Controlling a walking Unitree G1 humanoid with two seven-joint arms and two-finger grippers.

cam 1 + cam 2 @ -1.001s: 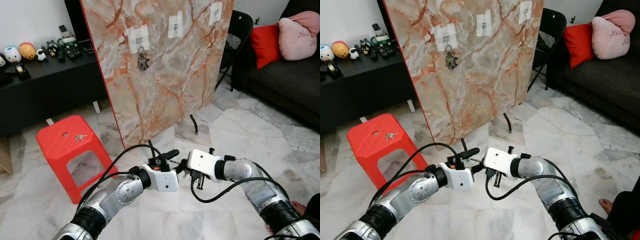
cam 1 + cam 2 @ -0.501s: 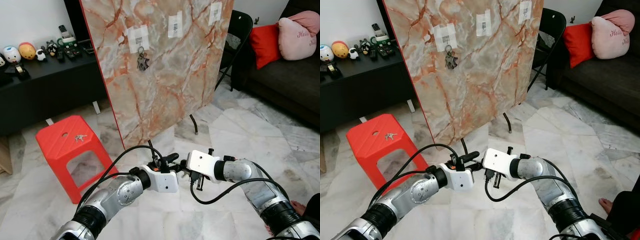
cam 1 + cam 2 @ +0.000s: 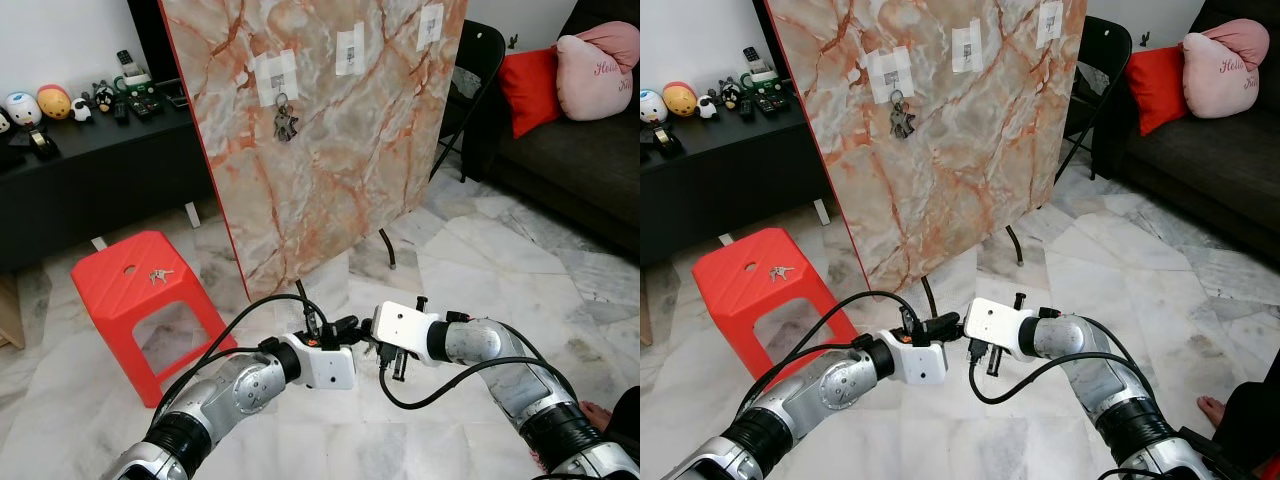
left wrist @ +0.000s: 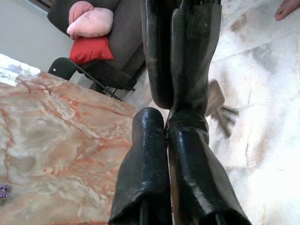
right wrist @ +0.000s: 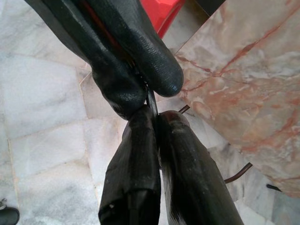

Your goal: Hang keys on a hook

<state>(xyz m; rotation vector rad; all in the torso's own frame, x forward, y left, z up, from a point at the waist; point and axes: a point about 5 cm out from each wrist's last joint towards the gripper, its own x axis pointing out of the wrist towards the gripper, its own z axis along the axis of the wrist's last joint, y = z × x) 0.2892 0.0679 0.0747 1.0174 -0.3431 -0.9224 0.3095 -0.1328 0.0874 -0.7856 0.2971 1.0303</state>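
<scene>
My two grippers meet tip to tip low in front of me, above the marble floor. The left gripper (image 3: 352,327) is shut, and so is the right gripper (image 3: 370,338). A thin metal piece, seemingly a key (image 5: 152,100), is pinched where the tips touch and runs between both pairs of fingers. A bunch of keys (image 3: 284,122) hangs from the leftmost hook on the leaning marble board (image 3: 330,170). Two more taped hooks (image 3: 351,46) (image 3: 431,22) sit further right on it. Another set of keys (image 3: 158,275) lies on the red stool (image 3: 125,290).
A black cabinet (image 3: 90,170) with small toys stands at the left. A black folding chair (image 3: 478,70) is behind the board, and a dark sofa (image 3: 570,150) with red and pink cushions is at the right. A person's foot (image 3: 598,412) shows at the lower right.
The left gripper's upper finger has come down and shut against the right gripper's tips. Both arms have barely shifted.
</scene>
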